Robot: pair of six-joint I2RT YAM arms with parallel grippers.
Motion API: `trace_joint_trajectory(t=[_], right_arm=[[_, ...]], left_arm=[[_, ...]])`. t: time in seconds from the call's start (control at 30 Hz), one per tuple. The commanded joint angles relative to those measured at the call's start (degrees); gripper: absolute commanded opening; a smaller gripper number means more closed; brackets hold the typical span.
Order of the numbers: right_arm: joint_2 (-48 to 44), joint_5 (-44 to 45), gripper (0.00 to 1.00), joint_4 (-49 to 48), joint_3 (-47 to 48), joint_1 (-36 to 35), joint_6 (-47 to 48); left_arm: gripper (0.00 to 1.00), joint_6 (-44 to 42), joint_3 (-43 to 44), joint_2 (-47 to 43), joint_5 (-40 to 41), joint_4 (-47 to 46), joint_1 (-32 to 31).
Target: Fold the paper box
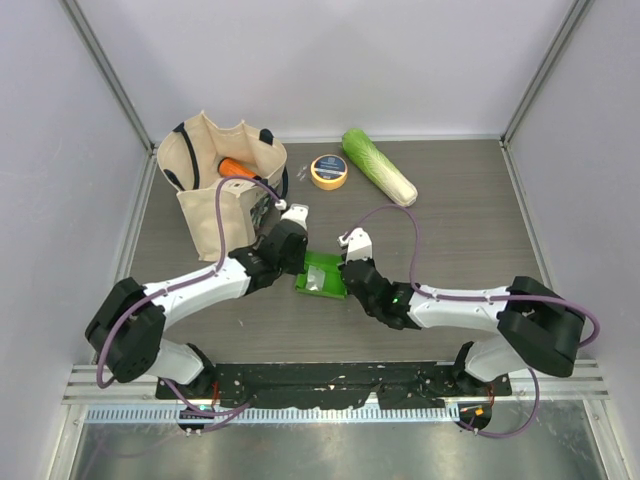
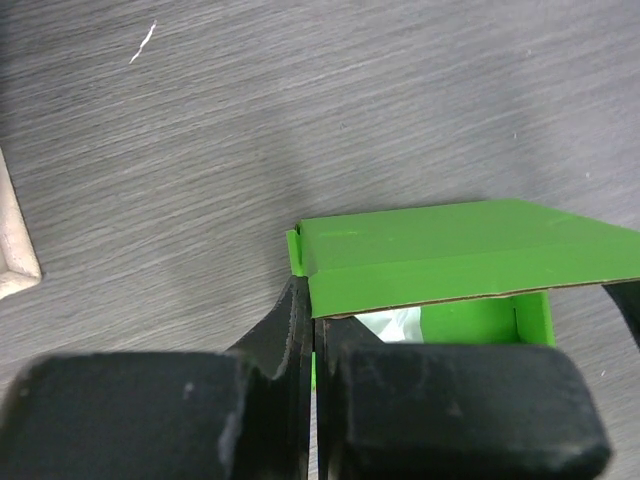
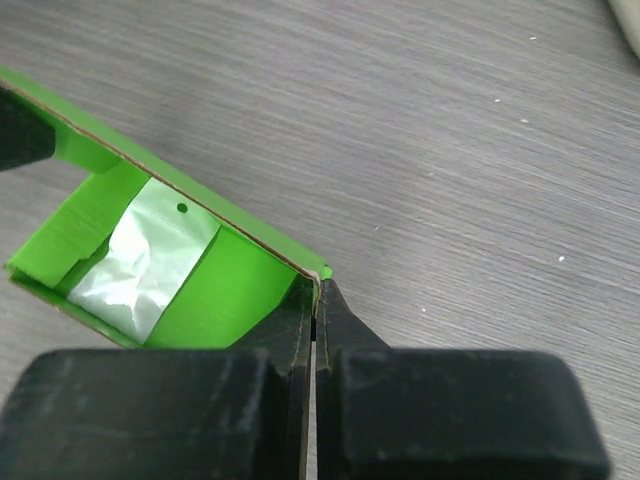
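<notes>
While edge-pinched, paper box (image 1: 322,276) amid tabletop (image 1: 470,235)

Bright green paper box (image 1: 322,276), partly folded

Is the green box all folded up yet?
Not quite. The paper box already has standing walls, with a white plastic bag inside. The left gripper and right gripper are each shut on a box edge. The open side has yet to be closed.

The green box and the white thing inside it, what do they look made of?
Green box: thin matte card, going by its brownish raw cut edge and sharp creases. White thing inside: probably thin plastic film, shiny and wrinkled, with a small punched hole.
</notes>
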State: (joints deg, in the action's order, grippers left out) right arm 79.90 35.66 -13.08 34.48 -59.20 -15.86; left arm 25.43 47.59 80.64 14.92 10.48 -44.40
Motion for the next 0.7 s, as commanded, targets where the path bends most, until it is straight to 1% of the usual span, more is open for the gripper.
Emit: trace_joint_trajectory(t=[0.0, 0.07, 0.2, 0.4, 0.5, 0.53, 0.6, 0.67], right_arm=[[2.62, 10.99, 0.01, -0.63, 6.29, -2.32, -5.23], [3.68, 13.73, 0.01, 0.42, 8.32, -2.76, -5.85], [7.10, 17.94, 0.01, 2.70, 10.52, -4.25, -10.06], [9.57, 24.98, 0.01, 5.25, 10.61, -5.93, -17.35], [10.45, 26.74, 0.01, 7.88, 11.13, -6.02, -22.36], [10.54, 27.00, 0.01, 9.03, 11.48, -6.19, -25.51], [10.89, 28.05, 0.01, 11.74, 12.71, -6.45, -27.90], [11.16, 28.41, 0.01, 12.38, 13.24, -7.15, -30.19]], left_arm=[[0.00, 6.38, 2.77, 2.24, 2.66, 0.77, -0.86], [0.00, 8.31, 3.82, 3.12, 3.27, 1.29, -1.21], [0.00, 10.60, 4.26, 3.82, 4.85, 0.68, -2.26], [0.00, 12.19, 0.93, 3.82, 8.37, -3.01, -5.08], [0.00, 12.62, -0.04, 4.35, 9.69, -3.80, -6.13], [0.00, 12.71, -0.22, 4.61, 9.87, -3.97, -6.48], [0.00, 13.15, -0.66, 4.79, 10.22, -4.06, -6.92], [0.00, 13.33, -1.18, 4.35, 11.18, -4.42, -7.80]])
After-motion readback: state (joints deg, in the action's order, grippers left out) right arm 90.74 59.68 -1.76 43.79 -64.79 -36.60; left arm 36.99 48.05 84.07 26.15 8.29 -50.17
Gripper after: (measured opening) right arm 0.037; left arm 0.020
